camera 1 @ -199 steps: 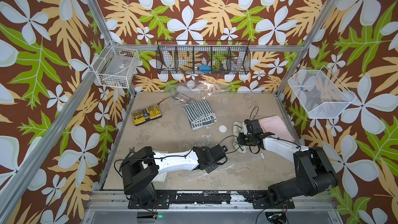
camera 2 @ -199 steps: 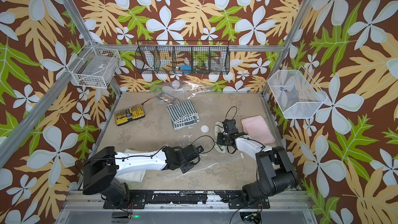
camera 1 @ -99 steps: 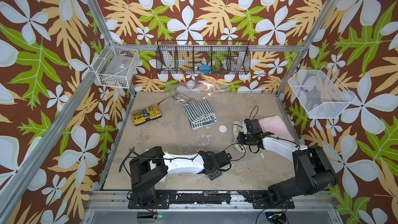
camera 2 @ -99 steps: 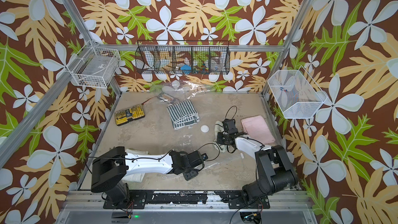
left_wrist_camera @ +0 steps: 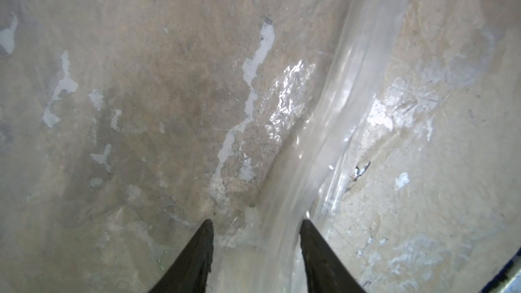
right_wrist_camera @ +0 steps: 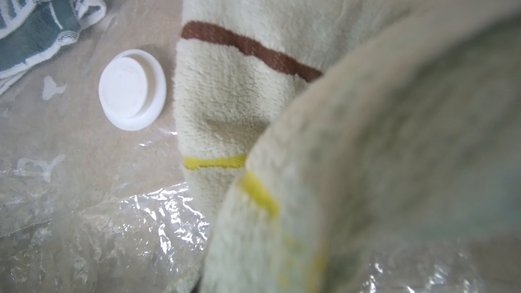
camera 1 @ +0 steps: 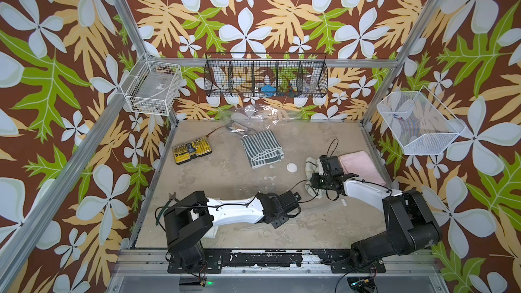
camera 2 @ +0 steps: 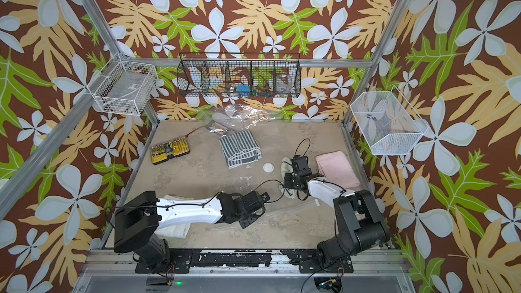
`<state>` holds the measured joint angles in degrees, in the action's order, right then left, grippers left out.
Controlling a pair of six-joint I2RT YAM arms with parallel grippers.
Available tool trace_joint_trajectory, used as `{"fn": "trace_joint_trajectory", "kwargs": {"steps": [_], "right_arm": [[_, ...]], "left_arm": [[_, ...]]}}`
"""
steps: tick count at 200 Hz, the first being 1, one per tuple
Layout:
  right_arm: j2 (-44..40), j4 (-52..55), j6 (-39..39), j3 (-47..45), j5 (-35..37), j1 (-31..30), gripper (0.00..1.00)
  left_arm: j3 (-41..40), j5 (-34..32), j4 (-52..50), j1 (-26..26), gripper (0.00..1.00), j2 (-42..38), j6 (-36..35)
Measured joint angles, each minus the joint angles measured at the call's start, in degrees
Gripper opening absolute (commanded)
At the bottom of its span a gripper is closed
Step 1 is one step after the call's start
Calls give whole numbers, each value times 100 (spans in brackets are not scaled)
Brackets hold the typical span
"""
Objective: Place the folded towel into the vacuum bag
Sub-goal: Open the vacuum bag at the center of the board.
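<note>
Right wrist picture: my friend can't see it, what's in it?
A cream towel with a brown stripe and yellow stripes fills most of the picture, close up and partly blurry. Beside it, not touching, is the round white valve disc of the crinkly clear vacuum bag, with a teal-and-white striped towel further off.

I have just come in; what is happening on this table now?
The right gripper is shut on a cream towel with brown and yellow stripes, beside the white valve of the clear vacuum bag. The left gripper is open over the bag's zip edge, which runs between its jaws. The towel does not seem to be inside the bag yet.
</note>
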<state>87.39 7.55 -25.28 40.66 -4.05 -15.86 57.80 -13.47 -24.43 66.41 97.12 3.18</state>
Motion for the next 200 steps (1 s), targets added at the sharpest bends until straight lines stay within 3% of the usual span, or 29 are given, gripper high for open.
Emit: {"fn": "trace_joint_trajectory", "kwargs": {"steps": [41, 84, 114, 150, 200], "right_arm": [[33, 55, 0, 70, 7, 0, 6], [-55, 219, 11, 181, 17, -17, 1], [-1360, 1633, 35, 544, 129, -247, 0], [-2391, 2367, 149, 1023, 160, -726, 0], [-3818, 3128, -234, 922, -256, -2529, 0]], "left_arm": [[2, -90, 33, 0, 43, 306, 22], [44, -175, 68, 0, 12, 151, 125], [-13, -162, 356, -28, 0, -461, 262], [-243, -120, 710, -380, 0, -1102, 627], [-280, -109, 1117, -656, 0, -1687, 1353]]}}
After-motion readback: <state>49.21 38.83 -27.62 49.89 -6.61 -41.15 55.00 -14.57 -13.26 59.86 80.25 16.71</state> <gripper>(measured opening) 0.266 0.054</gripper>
